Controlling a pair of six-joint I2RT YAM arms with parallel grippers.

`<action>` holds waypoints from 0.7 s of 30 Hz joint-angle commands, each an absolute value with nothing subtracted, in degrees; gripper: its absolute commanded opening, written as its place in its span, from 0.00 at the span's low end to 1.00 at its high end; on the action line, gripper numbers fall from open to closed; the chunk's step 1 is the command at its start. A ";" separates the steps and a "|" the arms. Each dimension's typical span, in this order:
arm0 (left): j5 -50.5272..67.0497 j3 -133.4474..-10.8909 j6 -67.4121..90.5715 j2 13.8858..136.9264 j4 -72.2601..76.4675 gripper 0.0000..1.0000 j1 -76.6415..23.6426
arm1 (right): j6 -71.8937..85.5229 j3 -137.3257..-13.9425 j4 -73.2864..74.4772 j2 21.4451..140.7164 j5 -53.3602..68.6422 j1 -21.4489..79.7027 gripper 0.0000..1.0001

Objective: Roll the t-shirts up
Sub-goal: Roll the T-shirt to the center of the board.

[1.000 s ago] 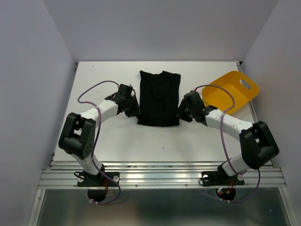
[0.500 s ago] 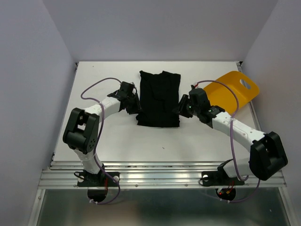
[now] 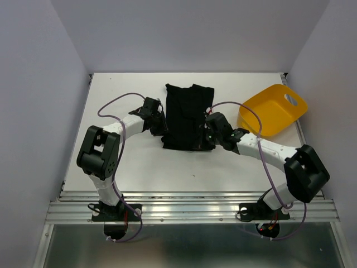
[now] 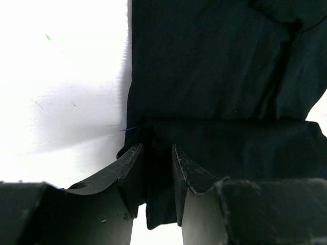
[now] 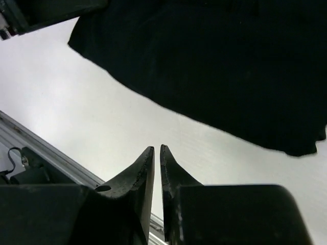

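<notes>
One black t-shirt [image 3: 187, 109] lies folded into a long strip in the middle of the white table. My left gripper [image 3: 162, 129] sits at its near left edge. In the left wrist view the left gripper [image 4: 157, 148] is part open around a fold of the t-shirt [image 4: 214, 76], with black cloth filling the gap. My right gripper [image 3: 207, 138] hovers at the shirt's near right edge. In the right wrist view the right gripper [image 5: 157, 148] has its fingers almost touching, with nothing between them and bare table below. The t-shirt [image 5: 214, 66] lies just beyond its tips.
A yellow plastic tub [image 3: 273, 109] stands at the right of the table, behind my right arm. The metal rail [image 3: 189, 209] runs along the near edge. Grey walls enclose the table on three sides.
My right arm has swung left from in front of the tub to the shirt's right edge, and its jaws have closed. The left gripper has stayed on the shirt's left edge.
</notes>
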State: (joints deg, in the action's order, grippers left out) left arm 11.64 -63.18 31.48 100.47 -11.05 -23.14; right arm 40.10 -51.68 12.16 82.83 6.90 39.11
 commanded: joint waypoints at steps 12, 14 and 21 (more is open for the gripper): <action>8.88 -66.27 28.74 97.57 -10.98 0.41 -22.94 | 38.76 -62.58 12.30 95.09 -3.16 36.74 0.07; 7.39 -66.36 28.48 96.16 -11.69 0.42 -22.94 | 38.93 -63.02 12.22 96.76 -3.60 36.21 0.07; 4.31 -64.69 28.74 88.52 -12.48 0.47 -23.03 | 39.03 -64.60 11.78 100.37 -4.48 34.98 0.07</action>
